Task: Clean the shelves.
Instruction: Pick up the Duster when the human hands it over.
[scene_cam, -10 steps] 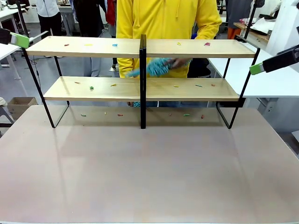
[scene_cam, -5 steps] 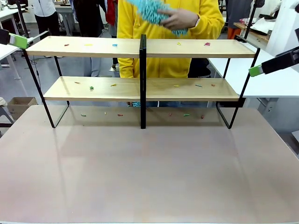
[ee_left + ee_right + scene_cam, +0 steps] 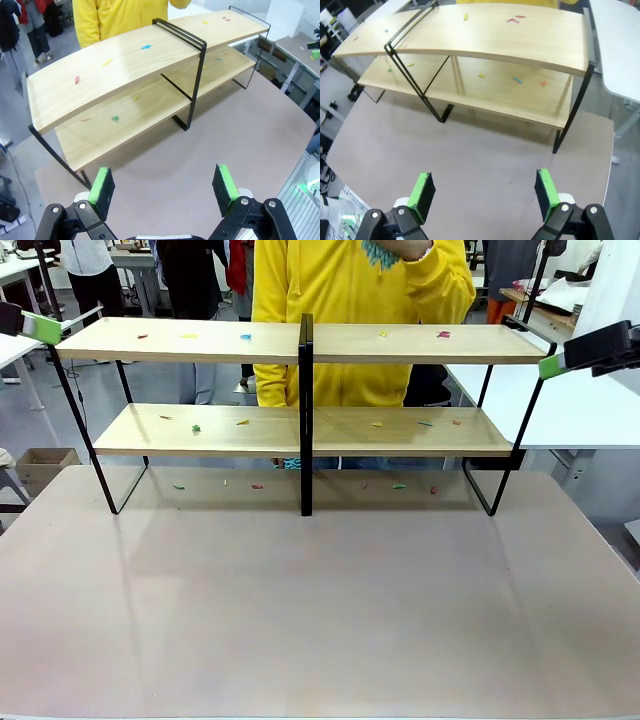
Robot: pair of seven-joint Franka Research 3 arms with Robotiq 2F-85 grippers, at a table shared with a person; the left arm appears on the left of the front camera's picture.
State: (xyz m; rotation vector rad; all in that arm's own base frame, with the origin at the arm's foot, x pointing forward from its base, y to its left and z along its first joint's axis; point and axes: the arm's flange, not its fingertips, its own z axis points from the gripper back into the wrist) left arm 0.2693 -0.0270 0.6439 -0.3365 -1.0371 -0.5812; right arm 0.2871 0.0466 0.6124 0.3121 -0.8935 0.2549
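We see the wide two-tier shelves [image 3: 420, 343], long light wooden boards on a thin black metal frame with a central upright, standing on the far part of the large beige surface [image 3: 320, 620]. On both boards of the shelves lie small coloured scraps [image 3: 245, 337], and more lie on the surface under the lower board. Behind the shelves stands a person in a yellow hooded top [image 3: 340, 300]. Our left gripper [image 3: 163, 184] hangs off the shelves' left end, apart from it, released, its green pads wide apart with nothing between them. Our right gripper [image 3: 483, 194] hangs off the shelves' right end, likewise released and holding nothing.
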